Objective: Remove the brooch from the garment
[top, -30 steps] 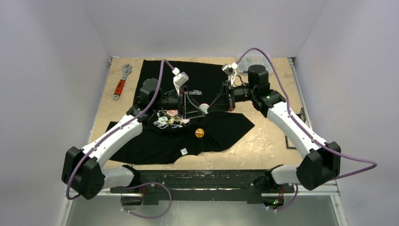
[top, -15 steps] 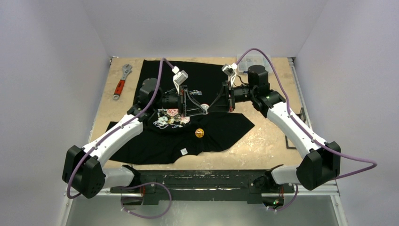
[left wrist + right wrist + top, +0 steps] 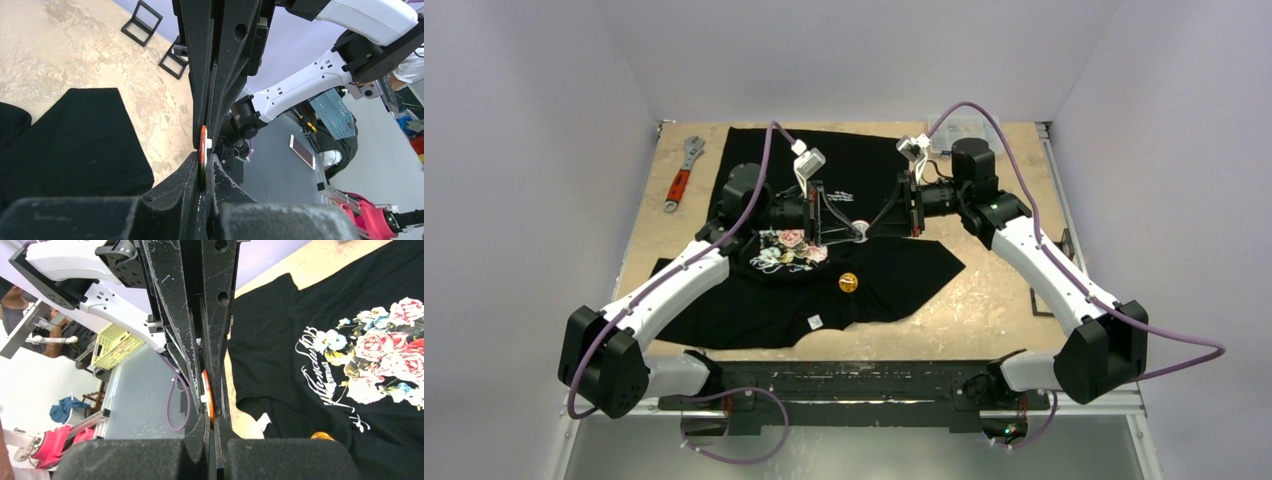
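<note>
The black T-shirt (image 3: 874, 170) with the rose print (image 3: 786, 248) lies flat on the table; it also shows in the right wrist view (image 3: 320, 315). An orange round brooch (image 3: 848, 282) sits on it near the neck label (image 3: 816, 321), and shows in the right wrist view (image 3: 322, 435). My left gripper (image 3: 855, 233) and right gripper (image 3: 867, 231) meet tip to tip above the shirt. Both are shut on one thin orange disc with a white back (image 3: 202, 152), seen edge-on in the right wrist view (image 3: 210, 402). The left gripper (image 3: 204, 172) holds its left edge, the right gripper (image 3: 210, 421) the opposite edge.
A red-handled wrench (image 3: 680, 176) lies at the far left of the table. A clear plastic box (image 3: 954, 130) stands at the back right. Small black stands (image 3: 142, 22) sit near the table's right edge (image 3: 1044, 300).
The left gripper has closed on the disc. The left arm has shifted slightly toward the back, so more of the rose print shows.
</note>
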